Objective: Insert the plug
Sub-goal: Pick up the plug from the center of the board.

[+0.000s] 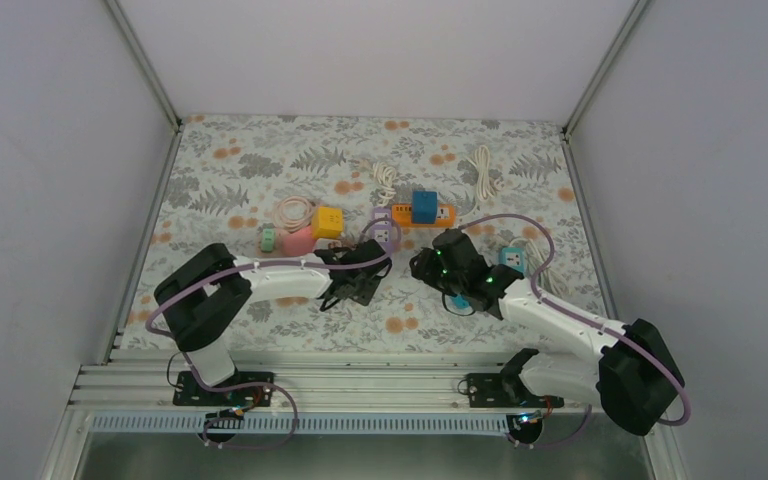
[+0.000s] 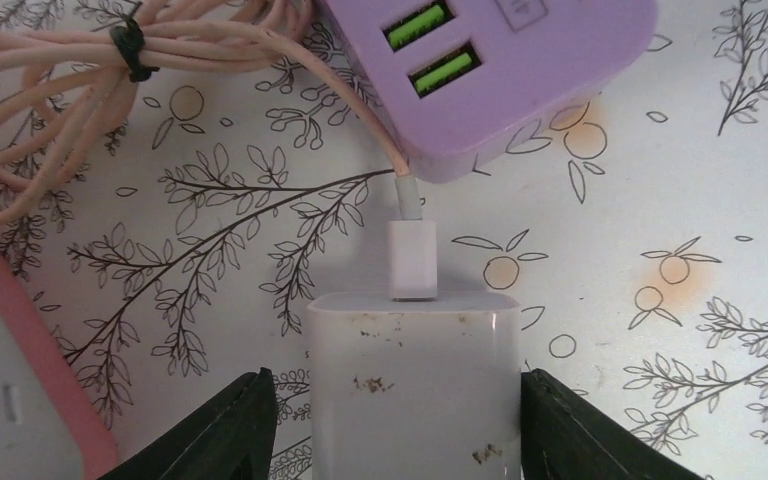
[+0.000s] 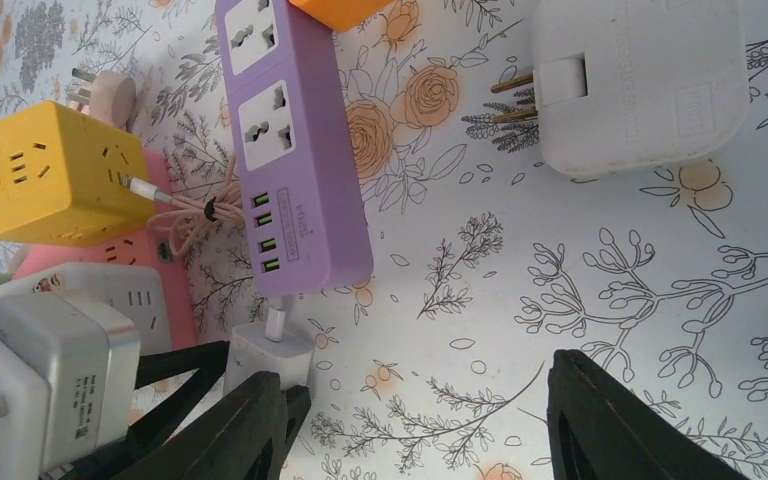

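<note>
**Plug poised at the strip:** The white charger (image 2: 412, 395) is flanked by the left gripper's (image 2: 397, 380) half-spread jaws near the purple power strip (image 2: 525, 85); a firm hold cannot be confirmed. The right gripper (image 3: 410, 370) is held half open, empty. Misalignment could be caused by a loose grip or the tugging pink cable (image 2: 392, 158).

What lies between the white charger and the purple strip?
Left wrist view: a USB plug stuck in the charger, its pink cable, otherwise bare cloth.
</note>
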Available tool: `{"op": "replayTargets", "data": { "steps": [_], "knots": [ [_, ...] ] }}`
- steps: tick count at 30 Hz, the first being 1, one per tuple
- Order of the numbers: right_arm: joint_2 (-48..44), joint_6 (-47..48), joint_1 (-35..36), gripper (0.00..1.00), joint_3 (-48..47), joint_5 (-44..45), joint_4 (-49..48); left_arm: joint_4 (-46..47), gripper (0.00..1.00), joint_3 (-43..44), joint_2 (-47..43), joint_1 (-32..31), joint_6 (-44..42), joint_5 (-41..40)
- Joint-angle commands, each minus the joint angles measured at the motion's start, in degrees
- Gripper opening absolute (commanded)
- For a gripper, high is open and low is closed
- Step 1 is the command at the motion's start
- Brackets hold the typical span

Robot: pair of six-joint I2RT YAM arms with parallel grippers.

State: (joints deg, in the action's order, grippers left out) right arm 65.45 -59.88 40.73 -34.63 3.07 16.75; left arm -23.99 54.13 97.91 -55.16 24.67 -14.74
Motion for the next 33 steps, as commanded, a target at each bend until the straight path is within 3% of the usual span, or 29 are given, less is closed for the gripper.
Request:
{"op": "replayTargets", "data": {
  "steps": [1,7,11,18,24,33],
  "knots": [
    [0.55,-0.34,-0.39,0.54,-0.06,0.36,-1.2,1.22,0.6,-0.11,1.21,-0.26,0.48,-1.17],
    [0.73,-0.02,-0.47,0.54,-0.51,0.5,-1.2,1.1,0.42,-0.04,0.2,-0.3,0.73,-1.41],
    [0.81,0.58,-0.54,0.54,-1.27,0.18,-1.13,-0.34,0.36,0.5,-0.8,-0.75,1.25,-2.27],
    [1.0,14.16,-1.11,0.62,-8.34,-10.61,-0.48,0.08,0.35,-0.59,-15.25,-1.27,0.07,-0.41],
    [-1.37,23.04,-1.36,0.69,-15.71,-25.68,-0.5,15.2,0.35,-9.41,-30.5,-1.22,-7.42,3.84],
    [0.83,24.26,-1.44,0.67,-27.94,-27.92,7.92,24.57,0.32,-12.04,-35.43,-1.25,-20.09,4.67]
  ]
}}
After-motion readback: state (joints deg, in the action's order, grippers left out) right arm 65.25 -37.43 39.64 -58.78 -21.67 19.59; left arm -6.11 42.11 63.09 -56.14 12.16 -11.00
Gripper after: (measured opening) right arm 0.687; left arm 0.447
